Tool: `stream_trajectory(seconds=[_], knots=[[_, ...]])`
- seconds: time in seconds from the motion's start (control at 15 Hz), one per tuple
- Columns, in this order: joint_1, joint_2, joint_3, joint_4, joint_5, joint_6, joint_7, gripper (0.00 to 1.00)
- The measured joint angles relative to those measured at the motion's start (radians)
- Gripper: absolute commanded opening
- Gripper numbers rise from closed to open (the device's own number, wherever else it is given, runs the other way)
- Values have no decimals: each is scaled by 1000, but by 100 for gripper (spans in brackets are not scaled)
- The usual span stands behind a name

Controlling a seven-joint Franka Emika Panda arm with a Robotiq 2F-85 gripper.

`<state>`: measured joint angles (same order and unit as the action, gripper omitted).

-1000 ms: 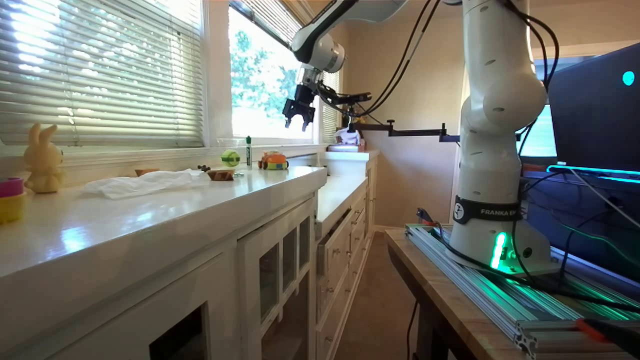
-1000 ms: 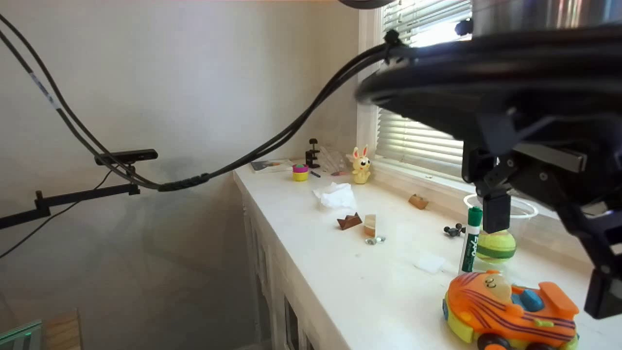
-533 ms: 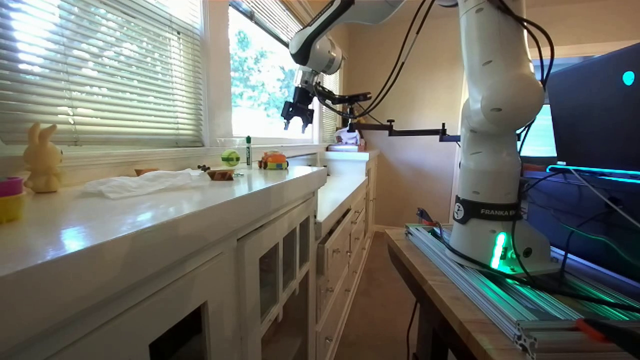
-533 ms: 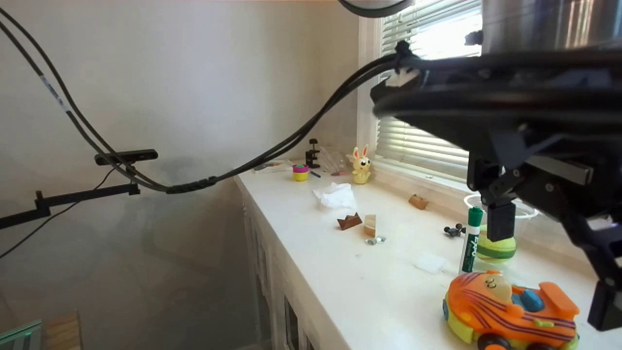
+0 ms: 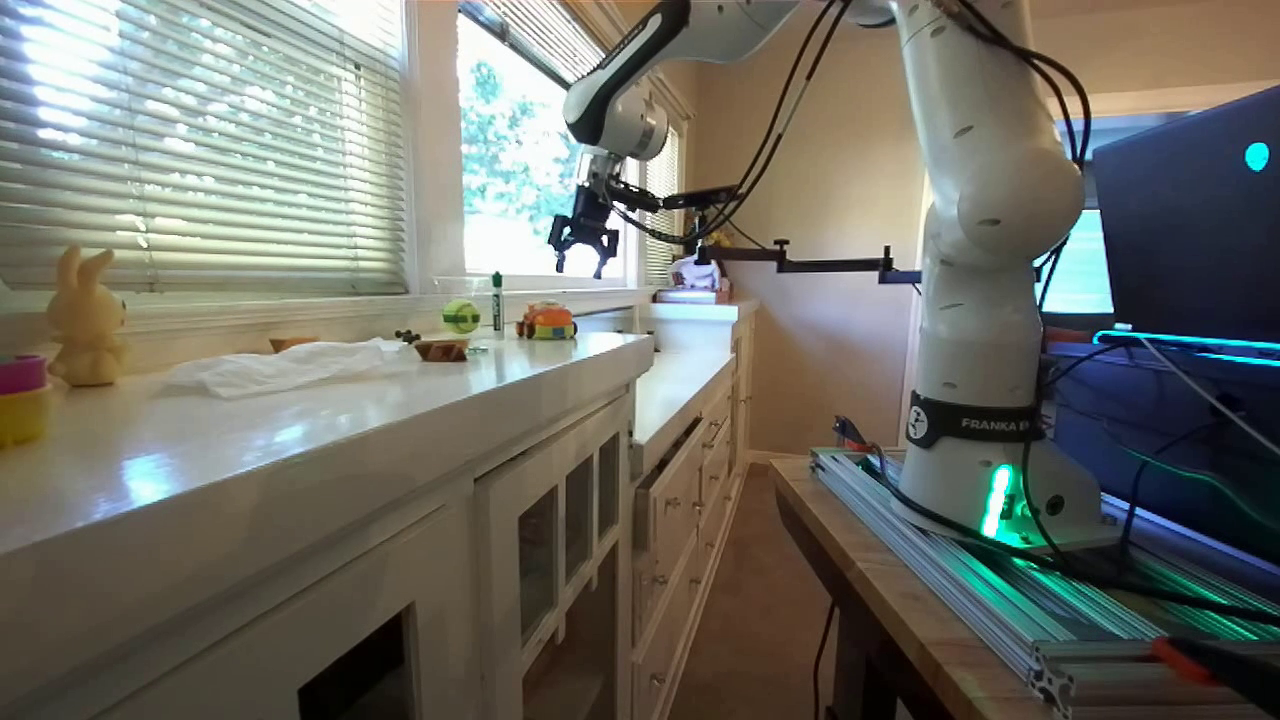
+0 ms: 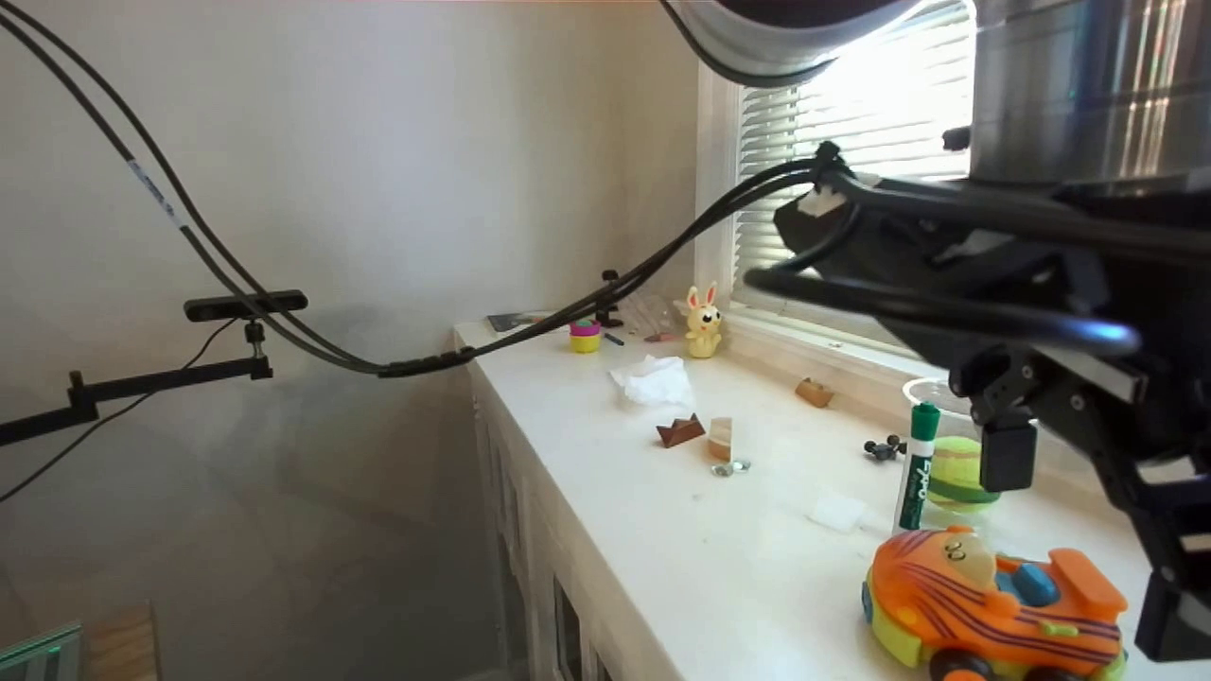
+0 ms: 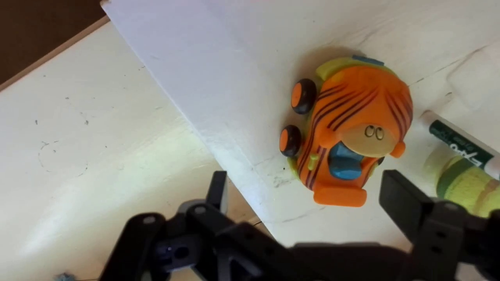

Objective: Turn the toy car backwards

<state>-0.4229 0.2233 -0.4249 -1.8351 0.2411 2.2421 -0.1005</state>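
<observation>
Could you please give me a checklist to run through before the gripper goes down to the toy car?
1. Gripper open and holding nothing: ok.
2. Toy car upright: ok.
3. Toy car back from the edge of the counter: ok, a bare strip shows between.
4. Free room around the toy car for turning it: not ok, a green-capped marker stands close by.
5. Gripper centred over the toy car: cannot tell.

Windows (image 5: 520, 170) line the back edge of the counter (image 5: 250, 430), blinds (image 5: 200, 150) covering one, daylight glinting on the top. Below the front edge are doors (image 5: 562, 530) and drawers (image 5: 668, 540) above a brown floor (image 5: 730, 590); a pale wall (image 6: 378, 142) meets one end.
</observation>
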Motion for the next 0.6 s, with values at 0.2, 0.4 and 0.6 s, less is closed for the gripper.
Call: stream_trajectory(seconds=[0.2,0.4,0.6], knots=[[-8,41,23,52,0,-11,34,100],[-14,80,45,108,5,-41,55,100],[-22,114,67,157,12,-74,68,100]])
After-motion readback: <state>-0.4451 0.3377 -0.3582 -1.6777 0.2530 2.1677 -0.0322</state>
